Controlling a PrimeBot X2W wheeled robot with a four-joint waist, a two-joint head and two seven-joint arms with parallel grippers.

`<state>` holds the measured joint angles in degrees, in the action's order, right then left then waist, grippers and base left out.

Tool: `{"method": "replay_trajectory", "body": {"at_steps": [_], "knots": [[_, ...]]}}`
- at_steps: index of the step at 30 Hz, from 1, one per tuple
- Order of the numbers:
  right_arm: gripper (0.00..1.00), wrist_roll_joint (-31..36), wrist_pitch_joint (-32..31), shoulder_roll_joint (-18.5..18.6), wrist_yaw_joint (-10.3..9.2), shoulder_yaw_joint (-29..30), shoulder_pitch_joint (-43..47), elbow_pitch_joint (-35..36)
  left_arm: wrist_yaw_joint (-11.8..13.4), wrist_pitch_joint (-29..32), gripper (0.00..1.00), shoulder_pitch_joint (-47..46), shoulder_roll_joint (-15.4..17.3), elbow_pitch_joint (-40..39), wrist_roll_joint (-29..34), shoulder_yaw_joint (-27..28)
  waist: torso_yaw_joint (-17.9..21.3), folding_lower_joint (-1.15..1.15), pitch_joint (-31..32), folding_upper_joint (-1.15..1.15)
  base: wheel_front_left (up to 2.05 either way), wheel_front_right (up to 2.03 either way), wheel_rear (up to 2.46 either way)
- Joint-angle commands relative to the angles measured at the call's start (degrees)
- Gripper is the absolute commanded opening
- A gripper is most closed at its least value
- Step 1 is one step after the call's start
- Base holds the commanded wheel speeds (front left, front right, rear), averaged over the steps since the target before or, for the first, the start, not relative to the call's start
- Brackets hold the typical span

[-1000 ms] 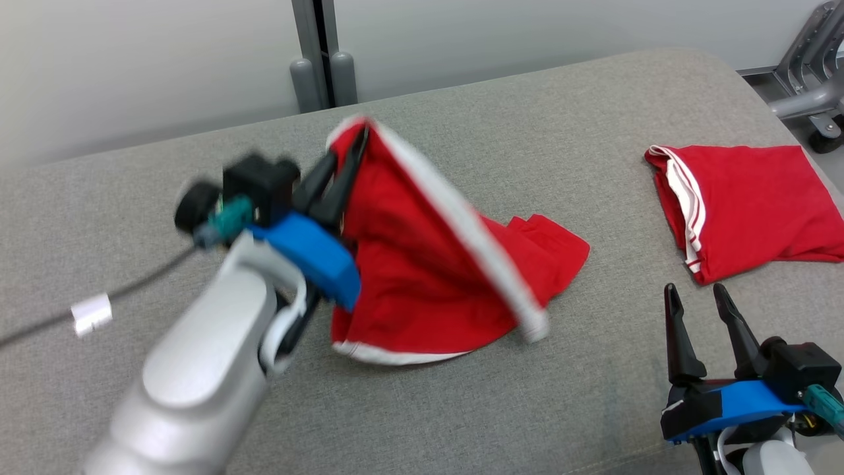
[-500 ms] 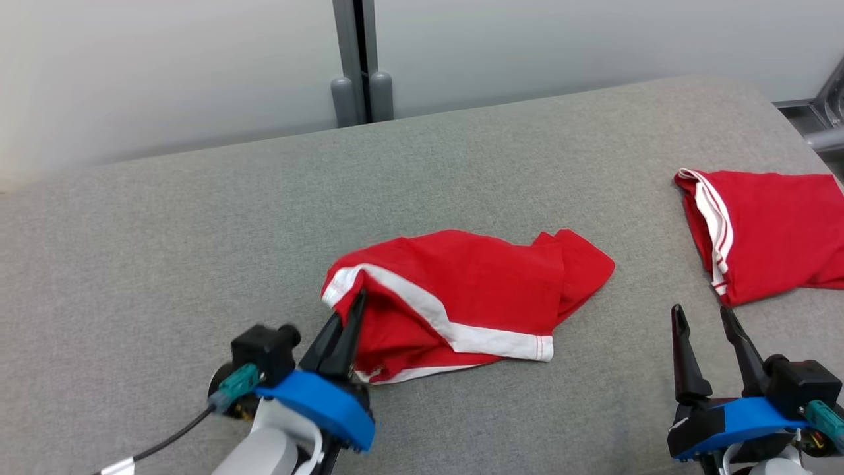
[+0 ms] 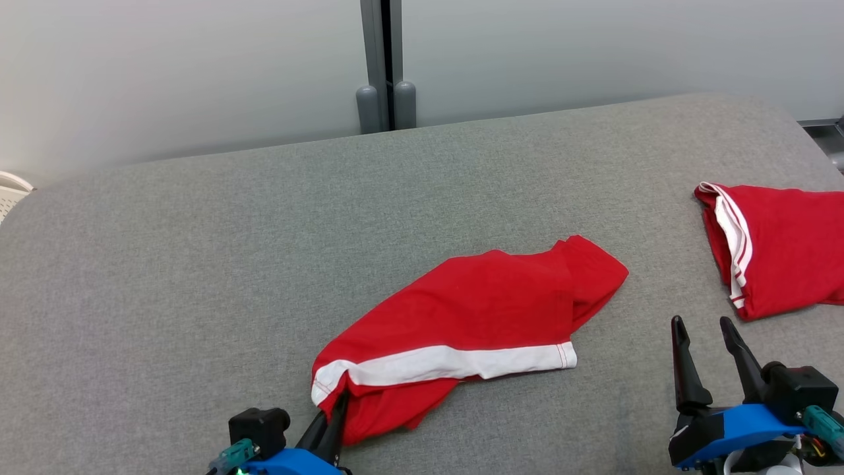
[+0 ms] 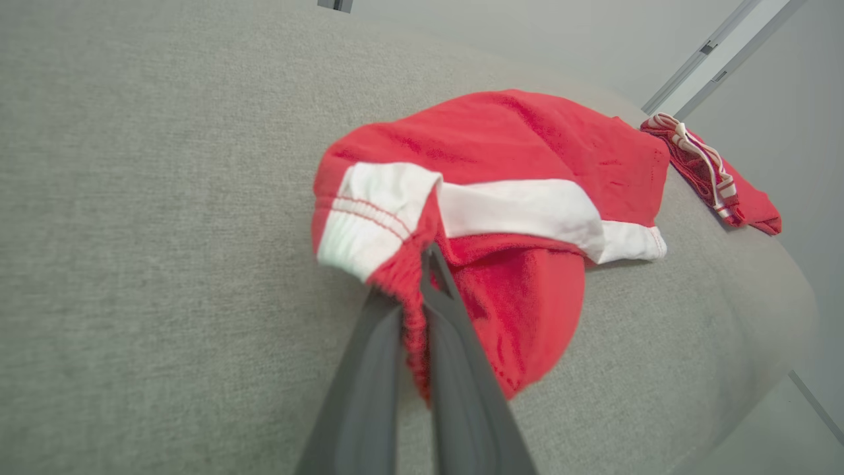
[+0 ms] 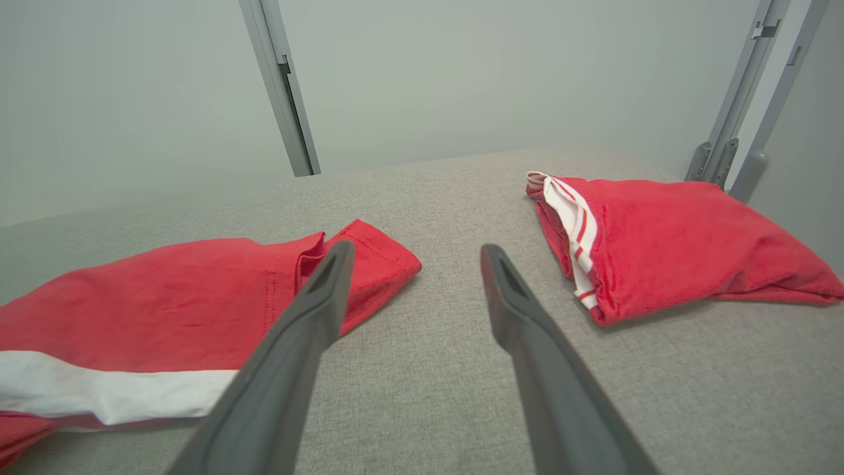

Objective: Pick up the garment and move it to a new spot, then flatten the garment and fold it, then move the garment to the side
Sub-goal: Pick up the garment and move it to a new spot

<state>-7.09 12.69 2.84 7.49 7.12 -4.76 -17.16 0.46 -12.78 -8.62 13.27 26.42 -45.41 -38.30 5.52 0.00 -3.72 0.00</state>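
The garment point(image 3: 475, 323) is a red pair of shorts with a white band, lying crumpled on the grey cushion in the middle of the head view. My left gripper point(image 3: 339, 399) is shut on its near left corner by the waistband; the left wrist view shows red cloth of the garment point(image 4: 501, 152) pinched between the two dark fingers point(image 4: 369, 369). My right gripper point(image 3: 702, 323) stands open at the lower right, nothing between its fingers. In the right wrist view the garment point(image 5: 165, 297) lies left of that gripper point(image 5: 415, 254).
A second red garment point(image 3: 778, 247) with white stripes lies folded at the right edge of the cushion point(image 3: 198, 264); it is also seen as the folded garment point(image 5: 666, 241) on the right. A grey wall with a post point(image 3: 386, 66) runs behind. The cushion's right side falls away.
My left gripper has dropped from high above the cushion and pulled toward me, dragging the garment down and stretching it flat. The head camera has shifted. The right gripper stays as it was.
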Motion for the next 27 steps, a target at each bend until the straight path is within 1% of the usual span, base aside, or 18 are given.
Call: {"method": "replay_trajectory", "body": {"at_steps": [1,2,3,4,5,6,7,13,18,23,27], "knots": [[1.00,0.3,0.0,0.1,0.02,0.0,0.1,-0.1,-0.5,-0.6,0.00,-1.0,-0.3,1.7,-0.1,0.1,-0.1,0.00,0.0,0.00,0.00,0.00,0.00],[1.00,0.4,-0.1,0.1,0.02,0.0,0.0,-0.2,-0.7,-0.7,0.00,-1.5,-0.7,3.0,-0.3,0.3,-0.2,0.00,0.0,0.00,0.00,0.00,0.00],[1.00,0.4,-0.2,0.1,0.01,0.0,-0.1,-0.2,-1.0,-1.0,0.13,-1.9,-1.1,4.3,-0.3,0.6,-0.2,0.00,0.0,0.00,0.00,0.00,0.00],[1.00,0.5,-0.2,0.1,0.01,0.0,-0.1,-0.3,-1.0,-1.2,0.35,-2.3,-1.4,5.6,-0.2,0.9,-0.3,0.00,0.0,0.00,0.00,0.00,0.00],[1.00,0.5,-0.3,0.1,0.02,0.0,-0.2,-0.3,-1.3,-1.5,0.60,-2.6,-1.7,6.6,-0.2,1.2,-0.3,0.00,0.0,0.00,0.00,0.00,0.00],[1.00,0.5,-0.3,0.1,0.02,0.0,-0.2,-0.4,-1.4,-1.7,0.97,-3.0,-2.0,7.6,0.1,1.5,-0.3,0.00,0.1,0.00,0.00,0.00,0.00],[1.00,0.5,-0.3,0.1,0.01,0.0,-0.2,-0.4,-1.6,-1.9,1.00,-3.4,-2.1,8.4,0.3,1.7,-0.4,0.00,0.1,0.00,0.00,0.00,0.00],[1.00,0.6,-0.4,0.1,0.01,0.2,0.0,-0.8,-2.4,-2.4,1.00,-4.1,-2.7,11.2,1.8,3.4,-1.7,0.00,0.7,0.00,0.00,0.00,0.00],[1.00,0.4,-0.4,0.1,0.02,0.3,0.3,-1.2,-2.6,-2.5,1.00,-3.0,-2.2,10.4,3.5,5.5,-3.0,0.00,1.4,0.00,0.00,0.00,0.00],[1.00,0.6,-0.1,0.1,0.01,0.3,0.5,-1.5,-1.0,-2.5,1.00,-2.2,-1.7,6.3,8.1,8.7,-4.2,0.00,2.2,0.00,0.00,0.00,0.00],[1.00,0.9,0.2,0.1,0.02,0.0,0.2,-1.8,-0.2,-2.5,1.00,-1.2,-2.3,3.2,11.7,10.9,-4.6,0.00,3.2,0.00,0.00,0.00,0.00]]}}
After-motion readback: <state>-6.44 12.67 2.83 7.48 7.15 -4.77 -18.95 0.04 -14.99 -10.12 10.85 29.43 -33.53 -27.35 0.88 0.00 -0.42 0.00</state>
